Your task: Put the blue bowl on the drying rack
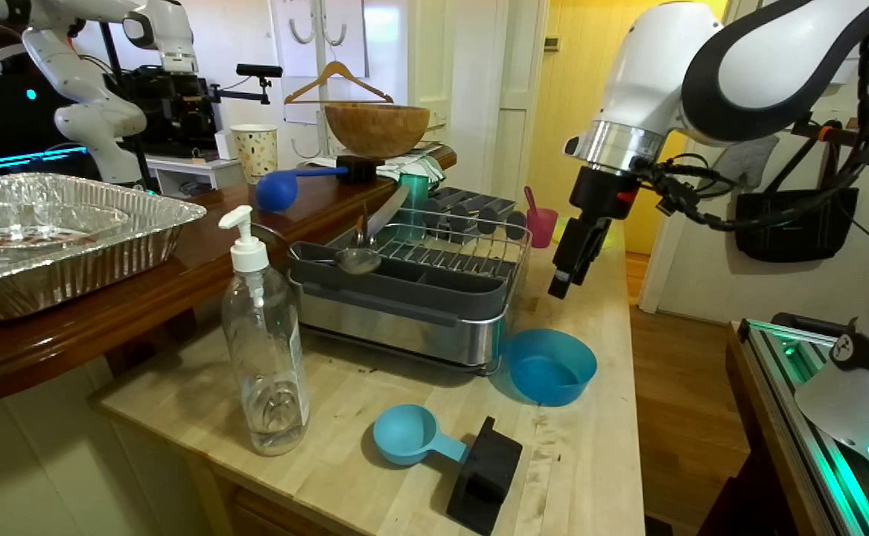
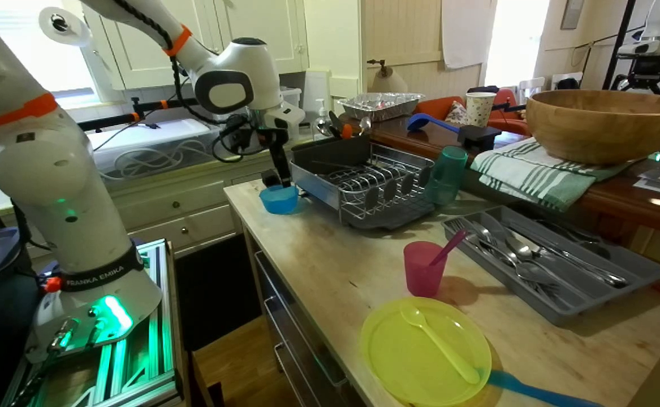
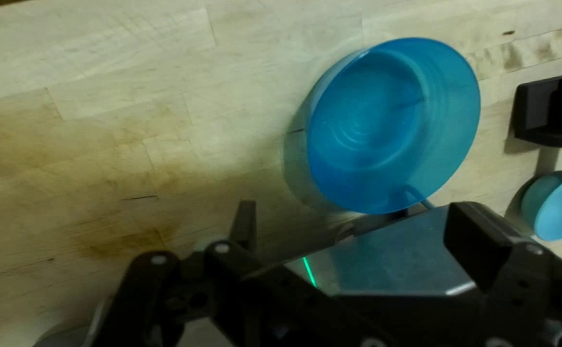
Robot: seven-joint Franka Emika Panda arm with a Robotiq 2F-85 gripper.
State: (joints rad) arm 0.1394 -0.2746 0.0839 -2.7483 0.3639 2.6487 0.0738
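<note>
The blue bowl stands upright and empty on the wooden table, close beside the drying rack. It also shows in the other views. I cannot tell whether bowl and rack touch. The rack has a silver base and silver wire top; it shows in an exterior view, and its silver side shows in the wrist view. My gripper is open and empty, above the table near the bowl. In the wrist view its fingers are spread apart, with the bowl just beyond the tips.
A blue scoop with a black block lies near the bowl. A soap bottle stands before the rack. A green cup, pink cup, cutlery tray and yellow plate are farther along the table.
</note>
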